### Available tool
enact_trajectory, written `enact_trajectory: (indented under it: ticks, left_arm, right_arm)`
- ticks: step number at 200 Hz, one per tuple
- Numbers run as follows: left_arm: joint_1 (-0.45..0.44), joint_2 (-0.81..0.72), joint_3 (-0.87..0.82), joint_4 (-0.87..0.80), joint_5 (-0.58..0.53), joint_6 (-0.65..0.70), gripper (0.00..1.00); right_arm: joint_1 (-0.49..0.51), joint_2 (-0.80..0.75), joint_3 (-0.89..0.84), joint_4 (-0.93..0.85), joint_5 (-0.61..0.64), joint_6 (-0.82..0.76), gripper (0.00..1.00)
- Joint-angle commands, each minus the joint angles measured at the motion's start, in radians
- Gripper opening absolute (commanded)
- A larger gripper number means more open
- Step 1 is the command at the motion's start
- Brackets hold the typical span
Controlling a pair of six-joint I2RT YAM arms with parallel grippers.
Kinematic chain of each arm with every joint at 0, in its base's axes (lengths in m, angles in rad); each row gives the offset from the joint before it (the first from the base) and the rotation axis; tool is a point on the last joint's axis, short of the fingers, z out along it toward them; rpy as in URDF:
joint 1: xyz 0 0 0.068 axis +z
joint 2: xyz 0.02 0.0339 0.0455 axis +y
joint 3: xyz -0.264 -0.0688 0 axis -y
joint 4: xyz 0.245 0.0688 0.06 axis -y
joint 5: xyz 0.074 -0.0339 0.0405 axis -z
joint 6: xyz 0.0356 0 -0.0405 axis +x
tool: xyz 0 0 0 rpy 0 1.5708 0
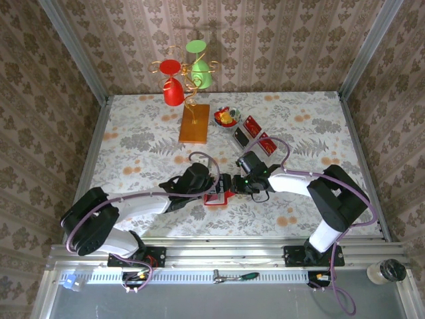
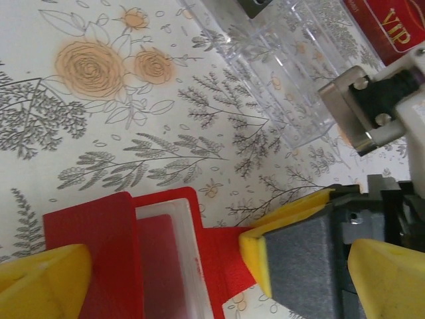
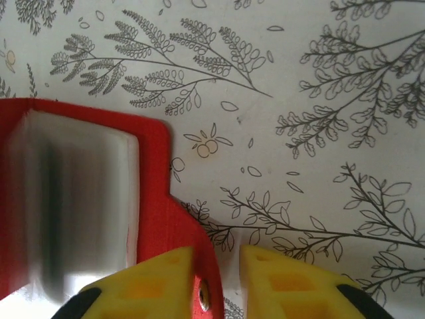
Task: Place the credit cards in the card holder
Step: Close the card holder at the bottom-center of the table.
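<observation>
The red card holder (image 1: 219,197) lies open on the floral table between both grippers. In the left wrist view no credit card sits in the holder's (image 2: 86,246) pale pocket. My left gripper (image 2: 212,279) is wide open and straddles the holder. My right gripper (image 3: 216,266) has its jaws a little apart around the holder's red snap tab (image 3: 199,239), with table showing in the gap. One of its fingers (image 2: 299,256) rests at the tab. Credit cards (image 1: 252,125) stand in the clear tray (image 2: 292,73); one shows gold VIP lettering (image 2: 392,23).
A wire stand on an orange base (image 1: 194,123) carries a red cup (image 1: 173,93) and a green cup (image 1: 202,74) at the back. A small bowl (image 1: 226,117) sits beside the clear tray (image 1: 240,137). Patterned walls enclose the table.
</observation>
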Motion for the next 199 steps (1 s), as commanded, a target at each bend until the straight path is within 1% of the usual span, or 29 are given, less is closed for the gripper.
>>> enact_trajectory:
  ticks: [1,16,31,64,83,92,103,131,150,158,162,187,199]
  left_arm:
    - [-0.013,0.023,0.038,0.028,0.010,-0.019,1.00]
    - [-0.020,0.037,0.046,0.032,0.011,-0.020,1.00]
    - [-0.024,0.053,0.052,0.039,0.014,-0.024,1.00]
    - [-0.036,0.085,0.069,0.048,0.017,-0.028,1.00]
    - [-0.045,0.107,0.079,0.053,0.016,-0.028,1.00]
    - [-0.048,0.117,0.081,0.056,0.017,-0.028,1.00]
    - [-0.051,0.129,0.079,0.060,0.018,-0.030,1.00]
    - [-0.062,0.156,0.068,0.078,0.013,-0.039,1.00]
    - [-0.069,0.172,0.061,0.090,0.008,-0.045,1.00]
    - [-0.072,0.179,0.058,0.095,0.006,-0.048,1.00]
    - [-0.073,0.184,0.057,0.098,0.005,-0.050,1.00]
    - [-0.080,0.201,0.053,0.107,0.000,-0.054,1.00]
    - [-0.085,0.207,0.051,0.110,-0.006,-0.054,1.00]
  right_arm:
    - [-0.033,-0.049,0.029,-0.052,-0.004,0.006,0.37]
    - [-0.058,-0.086,0.034,-0.081,0.000,0.000,0.43]
    - [-0.089,-0.129,0.034,-0.111,0.002,-0.002,0.47]
    - [-0.168,-0.222,0.028,-0.198,0.016,0.010,0.48]
    - [-0.211,-0.256,0.008,-0.215,0.012,0.015,0.49]
    - [-0.229,-0.304,-0.008,-0.217,0.009,0.018,0.51]
    - [-0.254,-0.330,-0.025,-0.217,0.001,0.021,0.56]
    - [-0.305,-0.393,-0.061,-0.222,0.005,-0.001,0.78]
    - [-0.336,-0.419,-0.069,-0.235,-0.003,-0.021,0.86]
    - [-0.344,-0.428,-0.070,-0.236,-0.010,-0.026,0.94]
    - [-0.347,-0.433,-0.069,-0.241,-0.013,-0.027,0.99]
    - [-0.356,-0.471,-0.071,-0.243,-0.022,-0.038,1.00]
    - [-0.368,-0.488,-0.072,-0.262,-0.008,-0.005,1.00]
